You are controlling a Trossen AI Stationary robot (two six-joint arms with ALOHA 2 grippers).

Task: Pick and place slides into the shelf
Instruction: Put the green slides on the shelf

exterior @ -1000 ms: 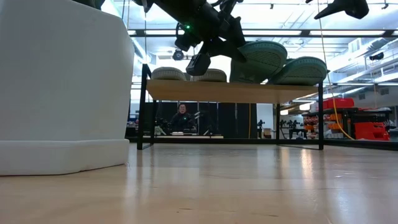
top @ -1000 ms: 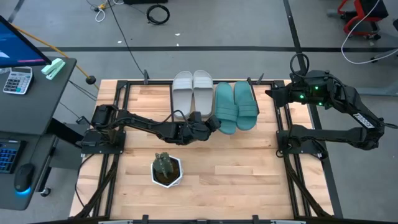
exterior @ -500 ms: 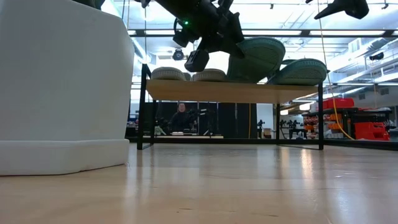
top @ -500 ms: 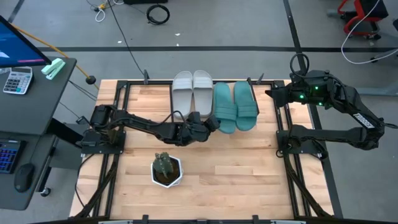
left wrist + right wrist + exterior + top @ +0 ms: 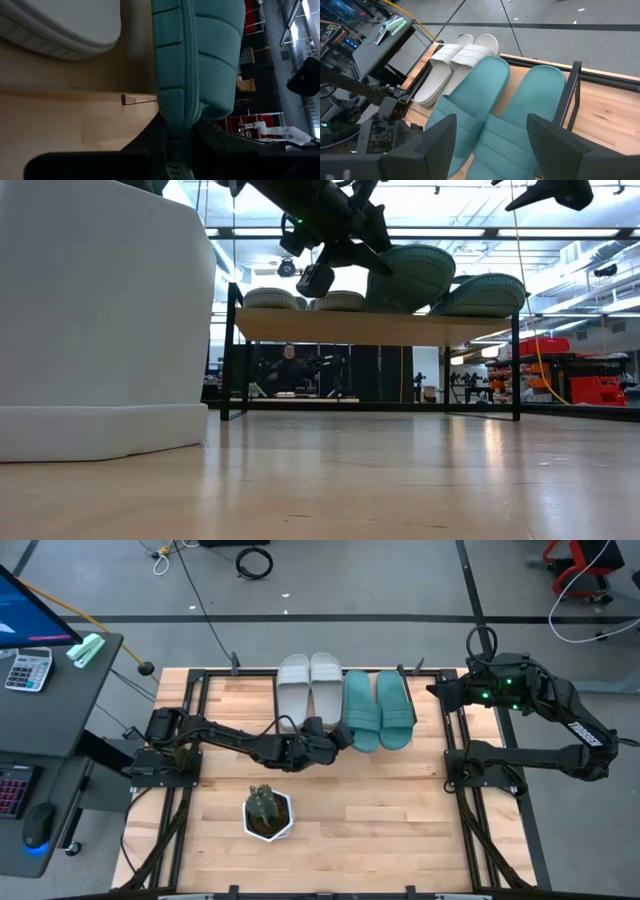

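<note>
With three slides already resting on the shelf, my left claw stays clamped on the last teal slide's near end, not yet released, while my right claw hangs parted.

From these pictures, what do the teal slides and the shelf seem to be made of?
The teal slides look like soft moulded rubber or foam with a matte finish: the sole shows a fine pebbled texture and moulded grooves. The shelf seems to have a light wooden top board, pale and matte with faint grain, on thin black legs, probably metal.
</note>
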